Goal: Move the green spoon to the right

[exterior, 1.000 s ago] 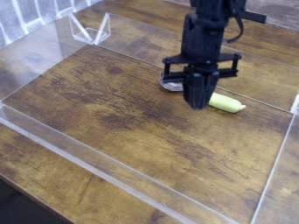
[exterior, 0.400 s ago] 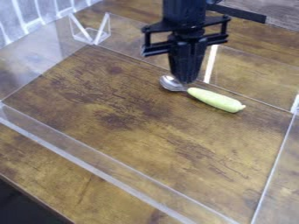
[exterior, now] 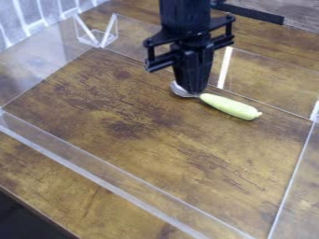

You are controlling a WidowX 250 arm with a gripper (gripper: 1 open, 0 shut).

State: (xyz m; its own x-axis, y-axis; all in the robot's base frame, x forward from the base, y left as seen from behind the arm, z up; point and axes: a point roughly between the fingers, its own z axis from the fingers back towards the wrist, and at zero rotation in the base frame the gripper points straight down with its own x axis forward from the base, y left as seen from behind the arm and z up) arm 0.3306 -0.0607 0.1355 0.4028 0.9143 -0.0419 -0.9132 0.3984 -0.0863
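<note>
The green spoon (exterior: 229, 105) lies flat on the wooden table at the right, its yellow-green handle pointing right and its small silver bowl at the left end, partly hidden behind my gripper. My black gripper (exterior: 189, 84) hangs just above and to the left of the spoon, over the bowl end. Its fingers are shut together with nothing between them. The spoon rests free on the wood.
Clear acrylic walls (exterior: 125, 191) fence the wooden table (exterior: 112, 121) along the front, left and right edges. A clear plastic stand (exterior: 96, 31) sits at the back left. The black arm (exterior: 189, 14) comes down from the top.
The gripper has risen and moved left and back off the spoon's handle. The handle, partly covered a second ago, now shows in full; the spoon itself has not moved.
</note>
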